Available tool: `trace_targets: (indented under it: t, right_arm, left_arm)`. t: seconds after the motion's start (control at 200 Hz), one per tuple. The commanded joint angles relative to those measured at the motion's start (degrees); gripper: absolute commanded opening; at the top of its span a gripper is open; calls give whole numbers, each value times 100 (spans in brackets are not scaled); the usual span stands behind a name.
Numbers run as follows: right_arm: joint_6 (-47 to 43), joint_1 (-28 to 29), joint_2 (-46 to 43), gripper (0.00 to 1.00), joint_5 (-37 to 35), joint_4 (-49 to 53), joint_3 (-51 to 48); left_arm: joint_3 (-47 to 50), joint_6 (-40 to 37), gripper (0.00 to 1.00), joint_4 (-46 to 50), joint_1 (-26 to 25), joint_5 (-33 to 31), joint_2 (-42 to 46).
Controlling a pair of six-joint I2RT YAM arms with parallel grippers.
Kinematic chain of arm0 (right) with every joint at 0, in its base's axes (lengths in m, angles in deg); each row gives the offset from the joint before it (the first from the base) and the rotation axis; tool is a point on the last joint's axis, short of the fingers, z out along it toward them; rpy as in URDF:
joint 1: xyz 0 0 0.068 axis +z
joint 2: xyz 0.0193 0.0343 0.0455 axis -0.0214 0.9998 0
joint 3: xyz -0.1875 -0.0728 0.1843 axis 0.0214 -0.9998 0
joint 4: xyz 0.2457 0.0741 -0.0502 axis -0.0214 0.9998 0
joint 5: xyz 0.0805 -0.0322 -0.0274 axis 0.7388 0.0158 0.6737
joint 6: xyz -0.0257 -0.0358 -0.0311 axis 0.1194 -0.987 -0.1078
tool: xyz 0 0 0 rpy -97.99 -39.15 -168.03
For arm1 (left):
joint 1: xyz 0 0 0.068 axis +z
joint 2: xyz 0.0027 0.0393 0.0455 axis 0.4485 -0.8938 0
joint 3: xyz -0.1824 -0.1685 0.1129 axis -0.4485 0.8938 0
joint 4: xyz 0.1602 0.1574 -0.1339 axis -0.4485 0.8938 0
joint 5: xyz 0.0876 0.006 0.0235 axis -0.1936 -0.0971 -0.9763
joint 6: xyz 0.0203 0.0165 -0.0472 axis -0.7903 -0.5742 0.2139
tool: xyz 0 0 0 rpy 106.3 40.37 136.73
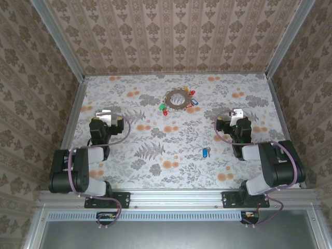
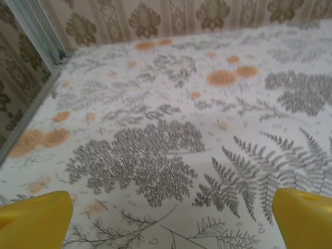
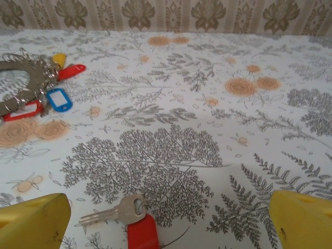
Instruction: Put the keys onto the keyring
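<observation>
Looking from the near edge, I am seeing the blue-tagged key [image 1: 206, 152] lying on the floral table [image 1: 155, 174], between the two arms and closer to the right one. Further out, the left gripper [image 1: 106, 115] is hanging over the table with jaws standing wide. The right gripper [image 1: 237, 115] is also gaping wide, holding nothing. The red-tagged key [image 3: 136, 223] is lying just ahead of it, between its yellow fingers [image 3: 36, 217]. The keyring [image 1: 178, 99] is resting far back, well apart from both keys.
</observation>
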State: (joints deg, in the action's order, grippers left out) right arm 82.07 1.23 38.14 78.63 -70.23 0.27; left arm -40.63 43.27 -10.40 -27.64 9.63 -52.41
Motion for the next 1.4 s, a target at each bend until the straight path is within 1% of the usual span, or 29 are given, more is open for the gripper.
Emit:
trace_targets:
  t: [0.0,0.055,0.105,0.13,0.2,0.225,0.255,0.31,0.38,0.445,0.535,0.615,0.78,0.855,0.91,0.92,0.945,1.055,1.225,1.325,1.395]
  right_arm:
    - [255,28,-983,100,-155,2033,762]
    - [763,34,-1232,99,-547,3220,1258]
    - [1584,27,-1383,99,-1100,4162,1679]
    - [1901,27,-1445,100,-1219,4644,1869]
    - [2506,27,-1592,100,-1061,5564,2268]
    - [2663,21,-1625,100,-925,5772,2345]
    - [2724,18,-1660,100,-660,5923,2385]
    - [2805,9,-1713,100,-47,5924,2337]
    - [3111,9,-1816,99,497,5665,2153]
    - [3345,12,-1869,99,1055,5268,1940]
    - [3574,39,-1781,95,1594,5002,1852]
    - [3642,87,-1609,91,1931,4935,1879]
    - [3482,151,-1302,90,2018,5343,2128]
    - [3515,176,-1192,90,2084,5354,2158]
    - [3547,201,-1121,89,2158,5277,2143]
    - [3551,206,-1111,90,2161,5269,2145]
    - [3571,218,-1077,90,2172,5252,2141]
    - [3656,280,-961,89,2213,5200,2167]
    - [3789,427,-808,90,2280,5065,2240]
    - [3847,524,-672,90,2254,5074,2305]
    - [3898,599,-575,91,2258,4998,2321]
  left_arm:
    - [-560,617,100,1492,47,-501,615]
    - [-905,1025,100,2333,47,-758,861]
    - [-1292,1412,100,2960,43,-916,964]
    - [-1481,1572,100,3230,47,-952,987]
    - [-2053,2071,100,4258,51,-876,896]
    - [-2251,2218,100,4388,61,-677,837]
    - [-2432,2227,100,4471,70,-172,697]
    - [-2742,2306,100,4482,16,687,438]
    - [-3101,2451,98,4453,-226,1270,19]
    - [-3534,2392,98,4567,-597,1355,-354]
    - [-4180,2271,97,4819,-1153,1457,-993]
    - [-4873,2167,92,5162,-1572,1605,-1659]
    - [-6313,1999,89,5835,-2274,1851,-2951]
    - [-6938,1945,89,6141,-2475,1979,-3477]
    - [-7325,1952,89,6289,-2483,2108,-3816]
    - [-7391,1948,89,6302,-2614,2136,-3873]
    - [-7525,1957,89,6350,-2684,2202,-4020]
    - [-8388,2096,89,6601,-2739,2644,-4734]
    - [-9477,2292,89,6891,-2818,2821,-5650]
    - [-10162,2394,88,7256,-2827,2798,-6132]
    - [-10483,2474,88,7308,-2827,2837,-6394]
